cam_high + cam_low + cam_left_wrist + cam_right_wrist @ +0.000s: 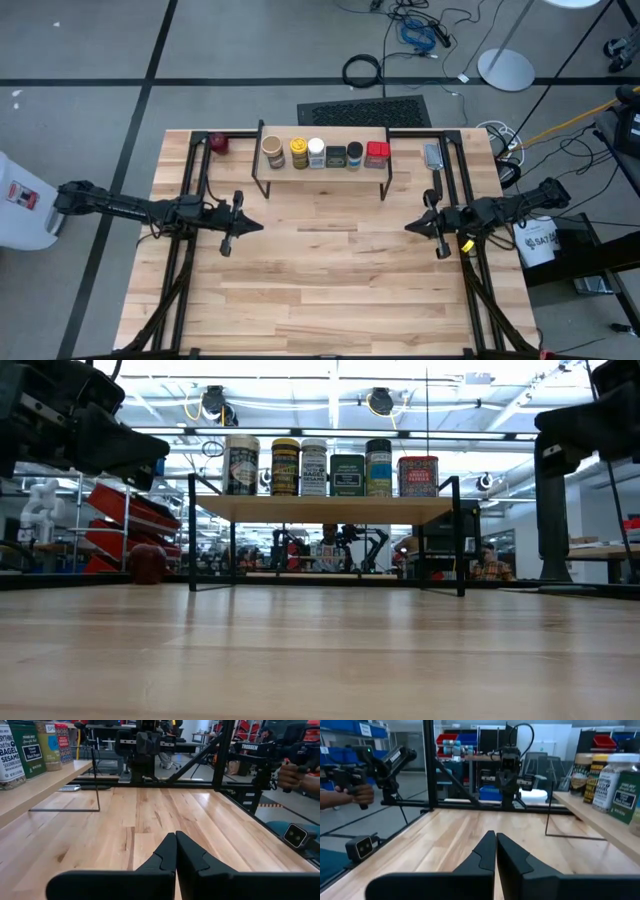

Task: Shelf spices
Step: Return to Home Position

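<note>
Jaws pressed together on both sides, nothing in them. My left gripper [254, 226] and right gripper [411, 228] hang over the table [320, 290], facing each other, well apart from the shelf [290, 134]. All six spices [325, 153] sit in a row on top of it, so shelving looks done imo, and I'm just on the go-home bit. Next move only needs both arms tucking back without clipping the shelf. Can't read most of the labels, and my wrist views cut off part of the row. Someone's hand [289, 776] beyond the table grips something I can't make out.
</note>
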